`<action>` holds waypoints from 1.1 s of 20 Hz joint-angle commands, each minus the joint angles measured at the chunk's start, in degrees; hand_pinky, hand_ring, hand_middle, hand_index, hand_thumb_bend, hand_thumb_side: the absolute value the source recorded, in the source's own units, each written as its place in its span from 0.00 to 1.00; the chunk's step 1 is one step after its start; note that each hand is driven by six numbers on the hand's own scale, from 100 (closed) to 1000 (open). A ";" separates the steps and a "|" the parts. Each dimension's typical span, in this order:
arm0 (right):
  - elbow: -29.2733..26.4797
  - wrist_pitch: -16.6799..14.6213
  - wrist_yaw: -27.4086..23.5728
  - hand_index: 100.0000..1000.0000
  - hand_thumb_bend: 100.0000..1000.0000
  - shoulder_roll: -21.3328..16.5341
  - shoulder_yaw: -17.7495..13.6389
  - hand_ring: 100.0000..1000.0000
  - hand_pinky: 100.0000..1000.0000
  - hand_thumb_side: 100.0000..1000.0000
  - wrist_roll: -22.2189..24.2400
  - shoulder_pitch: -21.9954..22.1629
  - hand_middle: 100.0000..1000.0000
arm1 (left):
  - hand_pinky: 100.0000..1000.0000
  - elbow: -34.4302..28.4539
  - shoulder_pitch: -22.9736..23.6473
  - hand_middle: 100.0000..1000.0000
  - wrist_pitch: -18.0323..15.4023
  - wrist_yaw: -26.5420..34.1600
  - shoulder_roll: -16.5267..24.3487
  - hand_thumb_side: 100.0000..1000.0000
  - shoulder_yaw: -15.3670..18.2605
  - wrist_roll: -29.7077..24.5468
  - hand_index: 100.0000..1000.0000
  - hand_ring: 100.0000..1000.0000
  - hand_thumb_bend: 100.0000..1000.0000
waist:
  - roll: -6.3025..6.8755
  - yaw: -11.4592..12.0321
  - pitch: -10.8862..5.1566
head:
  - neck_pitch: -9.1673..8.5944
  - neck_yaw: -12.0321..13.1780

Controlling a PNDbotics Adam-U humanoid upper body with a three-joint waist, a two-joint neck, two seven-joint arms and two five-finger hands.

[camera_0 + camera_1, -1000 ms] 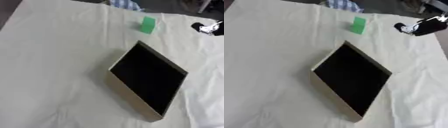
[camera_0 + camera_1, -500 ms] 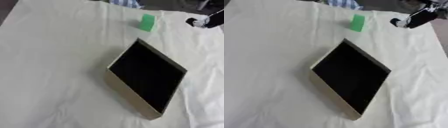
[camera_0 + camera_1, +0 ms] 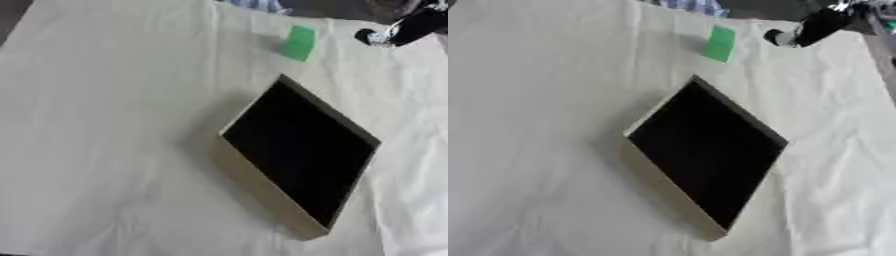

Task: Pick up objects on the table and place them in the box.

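Nothing in the box (image 3: 302, 155) yet; green block (image 3: 300, 43) on the worktop (image 3: 105, 125), unpicked. Right robot hand (image 3: 798, 34) near it, finger state unreadable.

A pale cream cloth (image 3: 114, 125) covers the whole table, and it lies fairly flat, with soft creases running across it. A long fold line runs from the far edge toward the near side on the left half. More wrinkles gather along the right side, where the cloth looks rumpled and brighter. At the far edge, just beyond the cloth, a scrap of blue and white checked fabric (image 3: 693, 6) shows, cut off by the top of the view. Past the far right corner the background is dark grey, and nothing there can be made out clearly.
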 commanded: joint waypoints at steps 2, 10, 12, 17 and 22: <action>1.24 -0.53 1.84 1.00 0.24 -0.21 -0.91 0.86 0.84 0.23 0.07 -1.81 0.83 | 0.57 -1.09 -0.91 0.62 -0.05 0.34 0.78 0.64 0.07 -0.21 0.78 0.66 0.00 | 0.17 0.51 -0.64 | -2.24 -1.31; 2.61 -1.05 2.07 1.00 0.23 1.54 -0.66 0.86 0.84 0.24 0.05 -3.57 0.82 | 0.56 -1.09 -1.26 0.62 -0.09 0.26 0.81 0.64 0.00 -0.25 0.78 0.66 0.00 | -0.20 1.43 0.40 | -4.61 -6.29; 2.80 -1.12 2.24 1.00 0.23 1.69 -0.64 0.86 0.84 0.24 -0.05 -3.71 0.82 | 0.56 -1.09 -1.27 0.62 -0.10 0.24 0.82 0.64 0.00 -0.24 0.78 0.66 0.00 | -0.21 1.50 0.47 | -4.65 -6.47; 4.14 -0.71 1.72 1.00 0.21 3.08 -1.00 0.85 0.84 0.28 -0.06 -5.08 0.81 | 0.56 -1.09 -1.84 0.62 -0.13 0.24 0.87 0.65 -0.12 -0.35 0.78 0.65 0.00 | -0.90 2.69 1.51 | -4.79 -7.15; 4.58 -1.10 2.81 1.00 0.24 3.82 -0.81 0.86 0.85 0.29 -0.04 -5.81 0.82 | 0.56 -1.09 -2.20 0.61 -0.12 0.26 0.96 0.66 -0.22 -0.50 0.78 0.64 0.00 | -1.55 3.42 2.23 | -4.79 -6.95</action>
